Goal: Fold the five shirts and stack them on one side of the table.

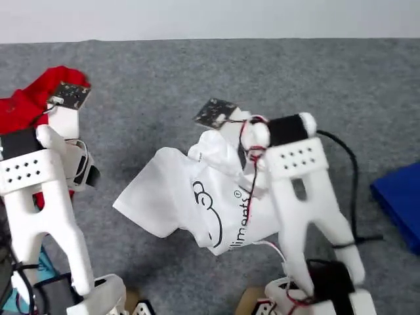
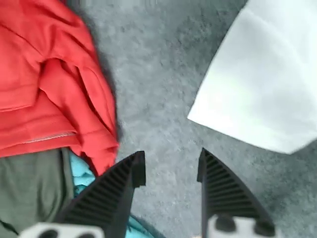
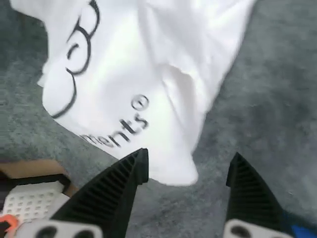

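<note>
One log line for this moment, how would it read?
left jaws open, empty | right jaws open at white shirt edge | red shirt crumpled

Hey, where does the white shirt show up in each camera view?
High view: white shirt, crumpled mid-picture.
Left wrist view: its plain corner, across from the red shirt.
Right wrist view: its printed side, close to the camera.
Shared landmark: the grey table cover under it.
</note>
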You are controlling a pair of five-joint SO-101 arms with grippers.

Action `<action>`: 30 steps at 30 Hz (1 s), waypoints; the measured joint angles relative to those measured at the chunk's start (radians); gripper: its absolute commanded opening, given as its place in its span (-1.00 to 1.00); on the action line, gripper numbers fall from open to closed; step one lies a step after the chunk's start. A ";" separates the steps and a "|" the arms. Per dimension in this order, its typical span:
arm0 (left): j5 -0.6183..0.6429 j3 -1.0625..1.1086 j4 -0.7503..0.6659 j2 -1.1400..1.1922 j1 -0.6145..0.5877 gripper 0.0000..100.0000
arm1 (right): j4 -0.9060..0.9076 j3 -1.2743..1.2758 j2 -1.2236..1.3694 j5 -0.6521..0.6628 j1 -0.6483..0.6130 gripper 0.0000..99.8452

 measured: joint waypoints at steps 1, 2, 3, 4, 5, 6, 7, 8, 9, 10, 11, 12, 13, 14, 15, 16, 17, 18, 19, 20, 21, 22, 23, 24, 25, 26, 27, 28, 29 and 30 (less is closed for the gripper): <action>0.012 0.000 -0.018 0.000 -0.020 -0.64 | -0.034 0.000 0.029 -0.015 -0.002 -0.50; 0.026 0.000 -0.038 0.000 -0.044 -0.64 | -0.078 0.000 0.057 -0.034 -0.003 -0.51; 0.040 0.000 -0.055 0.000 -0.069 -0.64 | -0.126 0.000 0.083 -0.049 -0.003 -0.55; 0.049 0.000 -0.071 0.000 -0.098 -0.64 | -0.173 0.000 0.107 -0.066 -0.002 -0.61; 0.057 0.000 -0.084 0.000 -0.123 -0.64 | -0.222 0.000 0.130 -0.078 -0.002 -0.67; 0.061 0.000 -0.095 0.000 -0.146 -0.64 | -0.273 0.000 0.157 -0.084 -0.002 -0.73; 0.064 0.000 -0.103 0.000 -0.164 -0.64 | -0.324 0.000 0.183 -0.089 -0.002 -0.77; 0.068 0.000 -0.107 0.000 -0.181 -0.64 | -0.371 0.000 0.210 -0.092 -0.003 -0.81; 0.069 0.000 -0.109 0.000 -0.196 -0.64 | -0.417 -0.005 0.236 -0.092 -0.003 -0.84; 0.069 0.000 -0.109 0.000 -0.209 -0.64 | -0.457 -0.025 0.264 -0.092 -0.003 -0.85; 0.069 0.000 -0.109 0.000 -0.219 -0.64 | -0.493 -0.046 0.292 -0.092 -0.002 -0.87; 0.069 0.000 -0.109 0.000 -0.229 -0.64 | -0.522 -0.074 0.322 -0.094 -0.002 -0.88; 0.069 0.000 -0.109 0.000 -0.236 -0.64 | -0.546 -0.100 0.358 -0.095 -0.002 -0.88; 0.069 0.000 -0.109 0.000 -0.244 -0.64 | -0.566 -0.129 0.396 -0.095 -0.002 -0.88; 0.069 0.000 -0.109 0.000 -0.250 -0.64 | -0.577 -0.160 0.440 -0.095 -0.002 -0.88; 0.069 0.000 -0.109 0.000 -0.253 -0.64 | -0.583 -0.195 0.488 -0.095 -0.002 -0.88; 0.069 0.000 -0.109 0.000 -0.253 -0.64 | -0.583 -0.235 0.537 -0.095 -0.002 -0.88; 0.069 0.000 -0.110 0.000 -0.253 -0.64 | -0.577 -0.273 0.588 -0.095 -0.002 -0.88; 0.069 0.000 -0.110 0.000 -0.253 -0.64 | -0.562 -0.313 0.637 -0.095 -0.002 -0.88; 0.069 0.000 -0.110 0.000 -0.253 -0.64 | -0.542 -0.354 0.683 -0.095 -0.005 -0.88; 0.069 0.000 -0.110 0.000 -0.253 -0.64 | -0.519 -0.397 0.727 -0.097 -0.015 -0.88; 0.069 0.000 -0.110 0.000 -0.253 -0.64 | -0.493 -0.442 0.770 -0.097 -0.029 -0.88; 0.069 0.000 -0.110 0.000 -0.253 -0.64 | -0.463 -0.486 0.810 -0.097 -0.049 -0.88; 0.069 0.000 -0.110 0.000 -0.253 -0.64 | -0.434 -0.532 0.845 -0.097 -0.069 -0.88; 0.069 0.000 -0.117 0.000 -0.253 -0.64 | -0.405 -0.575 0.876 -0.097 -0.089 -0.88; 0.069 0.000 -0.120 0.000 -0.253 -0.64 | -0.377 -0.615 0.902 -0.097 -0.109 -0.88; 0.069 0.000 -0.120 0.000 -0.253 -0.64 | -0.351 -0.658 0.925 -0.097 -0.129 -0.88; 0.071 0.000 -0.123 0.000 -0.253 -0.64 | -0.327 -0.697 0.942 -0.097 -0.149 -0.88; 0.072 0.000 -0.126 0.000 -0.253 -0.64 | -0.304 -0.736 0.954 -0.097 -0.170 -0.88; 0.077 0.000 -0.126 0.000 -0.253 -0.64 | -0.285 -0.775 0.961 -0.097 -0.187 -0.88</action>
